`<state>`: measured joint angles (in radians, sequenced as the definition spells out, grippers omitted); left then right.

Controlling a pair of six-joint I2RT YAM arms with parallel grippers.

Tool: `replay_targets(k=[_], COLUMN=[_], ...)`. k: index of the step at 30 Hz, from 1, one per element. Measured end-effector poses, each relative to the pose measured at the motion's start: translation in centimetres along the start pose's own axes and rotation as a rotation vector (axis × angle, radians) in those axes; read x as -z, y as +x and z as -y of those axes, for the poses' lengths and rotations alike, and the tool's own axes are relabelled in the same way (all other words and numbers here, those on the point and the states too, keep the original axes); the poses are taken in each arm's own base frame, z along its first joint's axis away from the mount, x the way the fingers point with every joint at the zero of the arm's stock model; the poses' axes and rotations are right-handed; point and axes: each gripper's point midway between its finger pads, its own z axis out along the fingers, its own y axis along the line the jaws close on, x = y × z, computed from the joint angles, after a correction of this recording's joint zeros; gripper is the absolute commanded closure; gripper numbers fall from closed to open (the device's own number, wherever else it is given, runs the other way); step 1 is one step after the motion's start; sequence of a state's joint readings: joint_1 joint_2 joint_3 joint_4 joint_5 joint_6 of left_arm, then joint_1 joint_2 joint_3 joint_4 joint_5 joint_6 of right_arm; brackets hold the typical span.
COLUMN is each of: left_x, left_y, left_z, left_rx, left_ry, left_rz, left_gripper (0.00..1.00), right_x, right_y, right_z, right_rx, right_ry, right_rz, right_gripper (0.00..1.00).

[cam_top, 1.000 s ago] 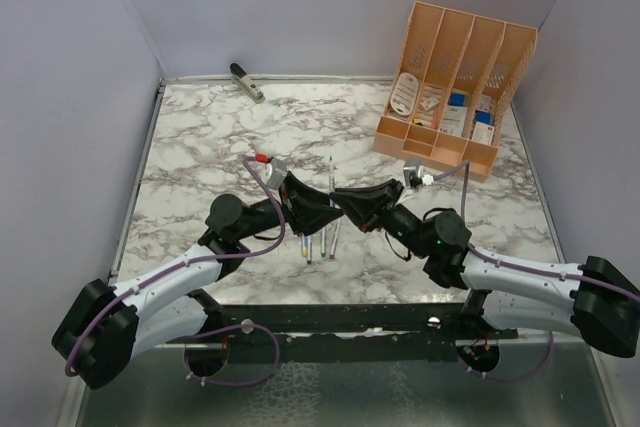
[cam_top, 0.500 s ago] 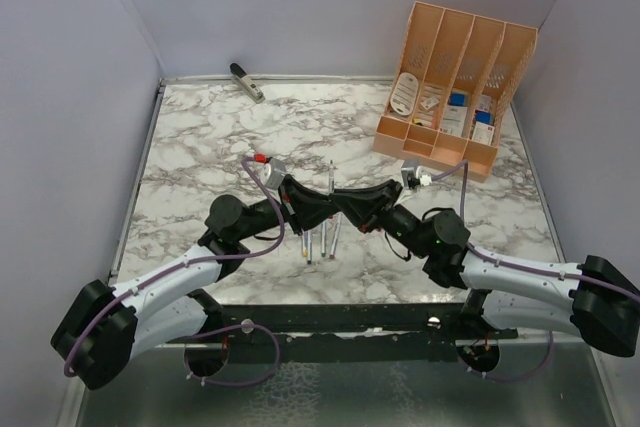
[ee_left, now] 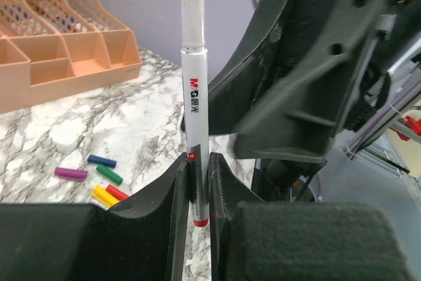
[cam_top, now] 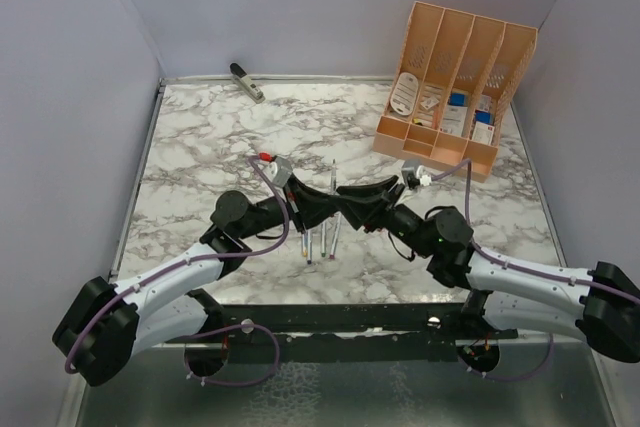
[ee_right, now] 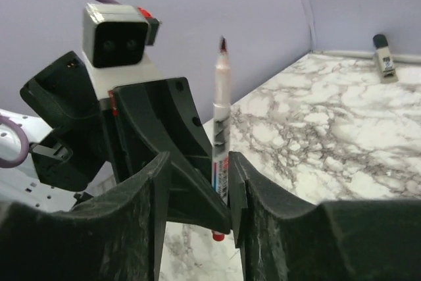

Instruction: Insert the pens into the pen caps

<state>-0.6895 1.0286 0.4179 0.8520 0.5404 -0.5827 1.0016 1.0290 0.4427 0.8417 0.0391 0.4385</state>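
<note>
1. Left tool point(ee_left: 197, 160): clenched on a thin white marker pen with printed lettering and a red band at its lower end point(ee_left: 195, 116). The two dark fingers clamp the barrel low down, just above the red band. The pen stands upright above the marble-patterned worktop point(cam_top: 200, 147), with its uncapped tip pointing up.

2. Right tool point(ee_right: 200, 159): released. Its fingers stand wider apart than the barrel. In the right wrist view the same pen rises between them, close against one finger. Contact with that finger cannot be confirmed.

3. Position of the tools: in the top view both meet nose to nose at the middle of the worktop, and the pen projects from the junction towards the far side.

4. Pen caps: five short plastic caps lie loose on the worktop in a close cluster, apart from the held pen.
   - blue cap point(ee_left: 102, 160)
   - purple cap point(ee_left: 70, 173)
   - green cap point(ee_left: 109, 174)
   - yellow cap point(ee_left: 105, 196)
   - red cap point(ee_left: 117, 193), touching the yellow one

5. Other pens: further thin pale pens point(cam_top: 323, 242) lie side by side on the worktop, on the near side of the joined tools.

6. Other items:
   - A peach mesh desk organiser with upright dividers point(cam_top: 455, 77) stands at the far right and holds small items.
   - A small grey stapler-like device point(cam_top: 246, 81) lies at the far left edge.
</note>
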Motion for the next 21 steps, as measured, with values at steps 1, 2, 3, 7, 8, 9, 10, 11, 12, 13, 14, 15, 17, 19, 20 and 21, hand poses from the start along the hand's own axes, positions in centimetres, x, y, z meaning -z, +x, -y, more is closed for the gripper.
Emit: replay_targets(k=[1, 2, 3, 7, 8, 9, 10, 11, 12, 13, 14, 15, 17, 19, 20, 21], left_x=[0.0, 0.1, 0.2, 0.6, 0.7, 0.9, 1.1, 1.3, 1.6, 1.9, 2.3, 2.7, 3.4, 4.1, 4.4, 4.7], left_y=[0.2, 0.5, 0.8, 2.0, 2.3, 2.4, 2.5, 2.5, 2.5, 2.5, 2.5, 2.6, 2.7, 3.0, 3.3, 3.7], left_z=[-0.4, -0.8, -1.2, -2.9, -3.2, -3.5, -3.6, -3.8, -3.9, -4.0, -4.0, -4.1, -4.3, -4.7, -4.9, -5.2], left_rx=[0.002, 0.004, 0.009, 0.025, 0.028, 0.028, 0.027, 0.023, 0.018, 0.011, 0.006, 0.000, -0.009, -0.013, -0.011, -0.007], left_ry=[-0.019, -0.040, -0.060, -0.146, -0.165, -0.183, -0.196, -0.210, -0.223, -0.236, -0.247, -0.263, -0.293, -0.329, -0.348, -0.367], left_rz=[-0.006, -0.016, -0.027, -0.068, -0.077, -0.083, -0.084, -0.084, -0.082, -0.080, -0.079, -0.078, -0.083, -0.100, -0.113, -0.127], left_gripper=[1.00, 1.00, 1.00, 1.00, 1.00, 1.00, 1.00, 1.00, 1.00, 1.00, 1.00, 1.00, 1.00, 1.00, 1.00, 1.00], right_x=[0.1, 0.2, 0.4, 1.5, 1.7, 2.2, 2.6, 3.1, 3.3, 3.7, 3.9, 4.1, 4.4, 4.6, 4.8, 5.1], right_y=[-0.3, -0.6, -1.4, -4.6, -5.1, -6.1, -6.7, -7.3, -7.7, -7.9, -8.1, -8.1, -7.3, -5.7, -4.5, -3.0], right_z=[-0.1, -0.2, -0.4, -0.8, -0.8, -0.5, -0.2, 0.4, 1.0, 2.2, 2.9, 4.0, 6.4, 8.2, 8.9, 9.9], right_rx=[0.008, 0.018, 0.030, 0.073, 0.078, 0.092, 0.098, 0.107, 0.113, 0.126, 0.127, 0.132, 0.156, 0.181, 0.193, 0.209], right_ry=[0.001, 0.000, -0.002, 0.015, 0.021, 0.045, 0.074, 0.114, 0.155, 0.228, 0.278, 0.346, 0.502, 0.608, 0.648, 0.693], right_rz=[-0.001, 0.003, 0.013, 0.075, 0.086, 0.106, 0.120, 0.126, 0.129, 0.118, 0.110, 0.092, 0.010, -0.086, -0.139, -0.204], right_gripper=[0.47, 0.44, 0.43, 0.43, 0.43, 0.44, 0.53, 0.63, 0.72, 0.79, 0.81, 0.83, 0.84, 0.86, 0.90, 0.95])
